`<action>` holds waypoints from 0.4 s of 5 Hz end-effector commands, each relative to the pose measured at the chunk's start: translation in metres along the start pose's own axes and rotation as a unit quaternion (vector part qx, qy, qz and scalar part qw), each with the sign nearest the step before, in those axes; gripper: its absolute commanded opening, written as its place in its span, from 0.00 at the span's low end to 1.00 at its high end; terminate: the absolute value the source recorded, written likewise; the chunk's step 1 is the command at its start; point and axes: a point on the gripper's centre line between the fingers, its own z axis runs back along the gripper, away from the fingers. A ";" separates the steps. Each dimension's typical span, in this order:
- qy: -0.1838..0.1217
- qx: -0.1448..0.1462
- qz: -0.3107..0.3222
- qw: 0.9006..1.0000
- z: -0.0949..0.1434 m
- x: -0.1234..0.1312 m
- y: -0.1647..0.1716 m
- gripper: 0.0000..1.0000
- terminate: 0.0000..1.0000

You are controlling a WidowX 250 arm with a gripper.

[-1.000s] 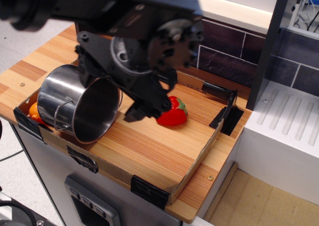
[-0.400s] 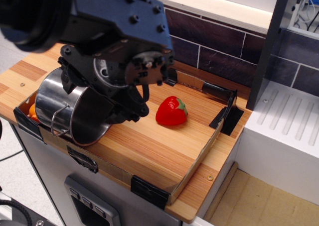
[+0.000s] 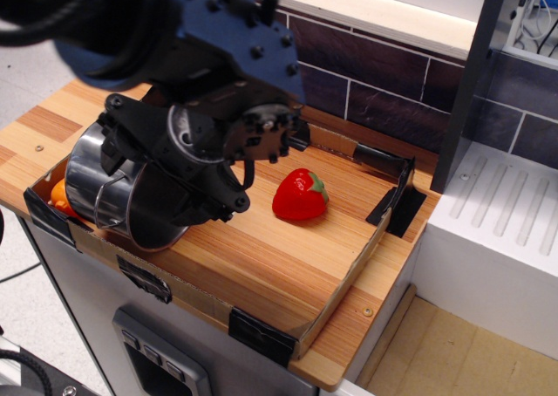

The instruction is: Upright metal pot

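The metal pot (image 3: 94, 180) lies on its side at the left end of the cardboard tray (image 3: 347, 278), its mouth facing right and toward the front. A thin wire handle shows on its near side. My gripper (image 3: 193, 206) is a big black assembly right at the pot's mouth and covers most of the opening. Its fingertips are hidden against the pot's dark inside, so I cannot tell whether they are open or shut on the rim. The red strawberry toy (image 3: 299, 195) lies on the wood just to the right of the gripper, apart from it.
An orange object (image 3: 58, 195) peeks out behind the pot at the tray's left corner. The tray has low cardboard walls with black tape. A tiled wall runs behind, and a dark post (image 3: 471, 82) and a white drainer (image 3: 501, 230) stand to the right.
My gripper has moved left and down from above the strawberry to the pot's mouth. The strawberry is now uncovered. The pot has stayed on its side, shifting only slightly.
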 end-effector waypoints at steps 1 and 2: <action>0.012 0.010 0.032 0.999 -0.009 0.013 0.005 1.00 0.00; 0.017 0.013 0.040 0.999 -0.011 0.016 0.006 1.00 0.00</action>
